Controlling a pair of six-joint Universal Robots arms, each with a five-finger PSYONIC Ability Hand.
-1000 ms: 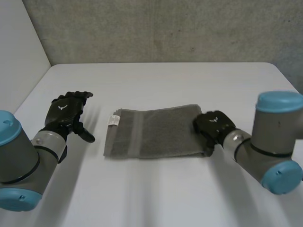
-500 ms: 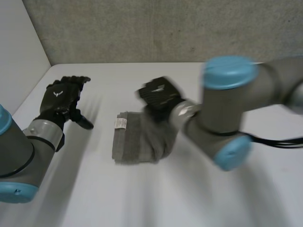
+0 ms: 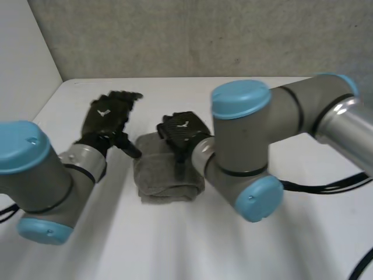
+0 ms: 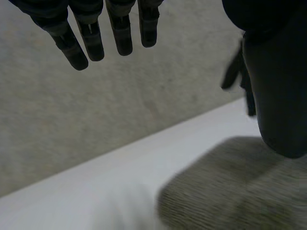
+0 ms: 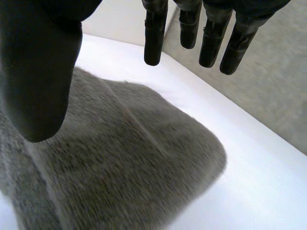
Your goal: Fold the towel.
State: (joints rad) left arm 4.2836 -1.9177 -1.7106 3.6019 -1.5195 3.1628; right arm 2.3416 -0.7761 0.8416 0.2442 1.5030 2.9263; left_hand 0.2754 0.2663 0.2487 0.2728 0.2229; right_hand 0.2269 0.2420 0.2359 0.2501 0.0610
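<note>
The right hand [image 3: 182, 129] has folded the towel [image 3: 165, 179] leftward, doubled in the middle of the table [image 3: 192, 245]; its fingers hang straight, released; the left hand [image 3: 108, 116], fingers spread, hovers just left; one fold looks done.

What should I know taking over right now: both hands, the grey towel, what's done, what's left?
The black left hand is open, fingers straight, empty, beside the grey terry towel.
The black right hand is open, over the towel, not gripping it.
The towel lies as a compact folded bundle on the white table.
Done: a fold appears laid.
Left: probably check the edges, flatten, pull both hands clear.
</note>
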